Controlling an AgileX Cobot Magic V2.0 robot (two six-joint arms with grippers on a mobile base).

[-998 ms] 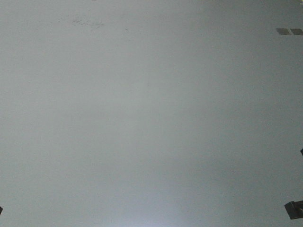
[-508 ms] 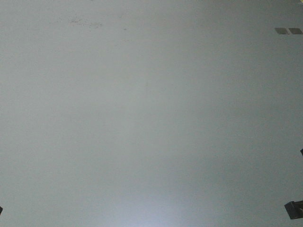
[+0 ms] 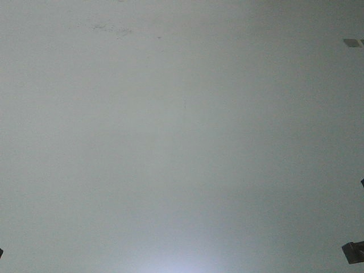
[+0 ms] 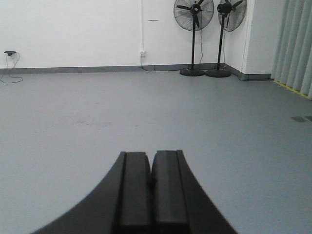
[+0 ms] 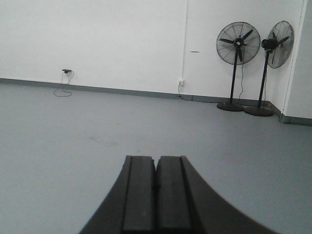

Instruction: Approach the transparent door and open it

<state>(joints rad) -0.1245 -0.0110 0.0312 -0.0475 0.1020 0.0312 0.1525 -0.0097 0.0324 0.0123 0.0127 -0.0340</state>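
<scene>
**Open floor, fans in the far corner**

Left wrist view: left gripper point(image 4: 151, 190) low in the foreground. The floor point(image 4: 97, 112) runs ahead to the back wall point(image 4: 73, 29). Two fans stand side by side at the wall's right end, the first fan point(image 4: 194, 12) left of the second fan point(image 4: 230, 7), which is nearest the corner. Wall socket point(image 4: 142, 52) just left of them. Cabled device point(image 4: 9, 52) low on the wall, far left. Curtain point(image 4: 295, 44) along the right side, with floor plates point(image 4: 300, 118) before it.

Right wrist view: right gripper point(image 5: 157, 192) in the foreground, both fans far right.

Front view: floor only, one plate at upper right.
</scene>
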